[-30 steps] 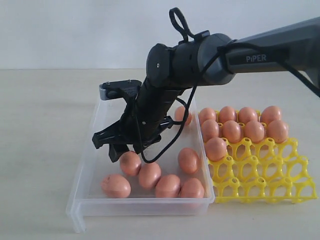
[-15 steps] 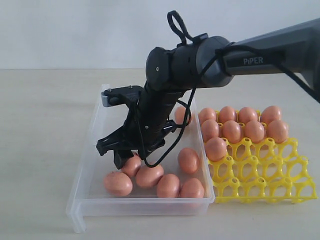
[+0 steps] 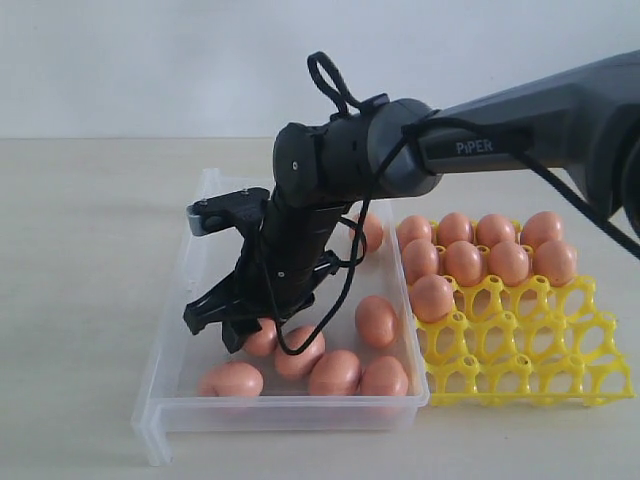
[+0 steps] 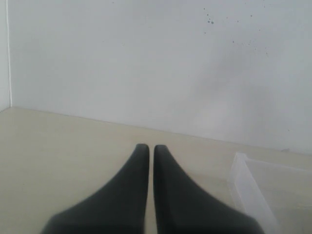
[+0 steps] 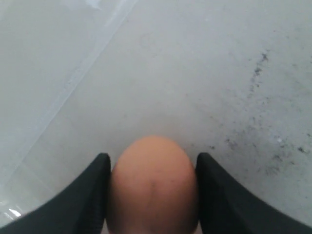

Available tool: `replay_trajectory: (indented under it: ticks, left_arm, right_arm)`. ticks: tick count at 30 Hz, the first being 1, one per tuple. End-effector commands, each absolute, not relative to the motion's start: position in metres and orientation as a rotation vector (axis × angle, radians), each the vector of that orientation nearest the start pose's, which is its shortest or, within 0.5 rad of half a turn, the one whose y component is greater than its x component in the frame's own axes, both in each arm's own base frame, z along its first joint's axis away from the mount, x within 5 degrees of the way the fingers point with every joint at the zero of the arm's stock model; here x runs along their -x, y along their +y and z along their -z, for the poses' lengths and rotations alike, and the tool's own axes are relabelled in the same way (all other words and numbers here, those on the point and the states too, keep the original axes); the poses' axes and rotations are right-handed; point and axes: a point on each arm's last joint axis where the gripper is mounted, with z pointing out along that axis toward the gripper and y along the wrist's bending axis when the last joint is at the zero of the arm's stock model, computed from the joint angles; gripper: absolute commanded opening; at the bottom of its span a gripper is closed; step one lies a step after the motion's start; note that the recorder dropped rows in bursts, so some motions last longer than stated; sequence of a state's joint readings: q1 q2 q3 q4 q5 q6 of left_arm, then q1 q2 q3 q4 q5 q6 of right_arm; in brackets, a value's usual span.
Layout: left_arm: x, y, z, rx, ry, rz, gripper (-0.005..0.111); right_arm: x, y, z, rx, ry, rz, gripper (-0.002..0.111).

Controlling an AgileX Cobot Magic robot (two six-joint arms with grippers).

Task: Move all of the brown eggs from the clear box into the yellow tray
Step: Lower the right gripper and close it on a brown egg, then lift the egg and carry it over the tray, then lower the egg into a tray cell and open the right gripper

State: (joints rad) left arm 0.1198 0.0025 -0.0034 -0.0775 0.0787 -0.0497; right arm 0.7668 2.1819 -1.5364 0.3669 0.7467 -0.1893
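In the clear box [image 3: 178, 330] my right gripper [image 3: 246, 336] is down at floor level, shut on one brown egg [image 3: 263, 341]. The right wrist view shows that egg [image 5: 153, 187] filling the gap, with both black fingers [image 5: 95, 190] pressed against its sides. Several more brown eggs [image 3: 336, 372] lie loose along the box's front and right side, and one lies at the back [image 3: 370, 232]. The yellow tray [image 3: 530, 370], right of the box, has several brown eggs [image 3: 464, 262] in its far cups. My left gripper [image 4: 151, 148] is shut and empty above bare table, off to the box's [image 4: 248, 190] side.
The tray's near rows of cups [image 3: 520, 375] hold nothing. The box floor [image 5: 204, 73] carries dark smudges. The right arm [image 3: 520, 110] reaches in from the right above the tray. Pale table [image 3: 80, 300] surrounds the box and the tray.
The right gripper has come down and a little left into the box, and its jaws have narrowed around one egg. The loose eggs at the front left have shifted slightly.
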Motion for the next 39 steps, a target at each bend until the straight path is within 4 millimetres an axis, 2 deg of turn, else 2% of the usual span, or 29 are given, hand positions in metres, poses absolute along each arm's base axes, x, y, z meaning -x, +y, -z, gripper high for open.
replay_trajectory:
  ticks: [1,3,5,9,10,12,15,17,21,27,30,34,39]
  left_arm:
    - [-0.056,0.006,-0.206,0.199,1.547,0.026,0.004]
    - [-0.056,0.006,-0.206,0.199,1.547,0.026,0.004]
    - [-0.056,0.006,-0.206,0.199,1.547,0.026,0.004]
    - [-0.056,0.006,-0.206,0.199,1.547,0.026,0.004]
    - [-0.056,0.006,-0.206,0.199,1.547,0.026,0.004]
    - [-0.056,0.006,-0.206,0.199,1.547,0.026,0.004]
    - [-0.056,0.006,-0.206,0.199,1.547,0.026,0.004]
    - [-0.056,0.006,-0.206,0.199,1.547,0.026,0.004]
    - [-0.056,0.006,-0.206,0.199,1.547,0.026,0.004]
    - [-0.056,0.006,-0.206,0.199,1.547,0.026,0.004]
    - [-0.056,0.006,-0.206,0.199,1.547,0.026,0.004]
    - [-0.056,0.006,-0.206,0.199,1.547,0.026,0.004]
    - [-0.056,0.006,-0.206,0.199,1.547,0.026,0.004]
  right_arm:
    - [-0.302,0.322,-0.133,1.150,2.722,-0.483,0.000]
    - [-0.305,0.322,-0.137,1.166,2.673,-0.458,0.000]
    - [-0.311,0.321,-0.152,1.137,2.584,-0.420,0.000]
    - [-0.316,0.314,-0.199,1.007,2.401,-0.373,0.000]
    - [-0.312,0.307,-0.213,0.966,2.327,-0.381,0.000]
    - [-0.302,0.294,-0.228,0.897,2.188,-0.406,0.000]
    - [-0.274,0.263,-0.240,0.816,2.000,-0.445,0.000]
    - [-0.256,0.236,-0.241,0.760,1.916,-0.449,0.000]
    - [-0.239,0.180,-0.231,0.577,1.863,-0.419,0.000]
    - [-0.223,0.127,-0.199,0.446,1.834,-0.319,0.000]
    - [-0.217,0.111,-0.185,0.414,1.839,-0.277,0.000]
    - [-0.211,0.096,-0.177,0.384,1.818,-0.243,0.000]
    - [-0.206,0.093,-0.172,0.393,1.801,-0.238,0.000]
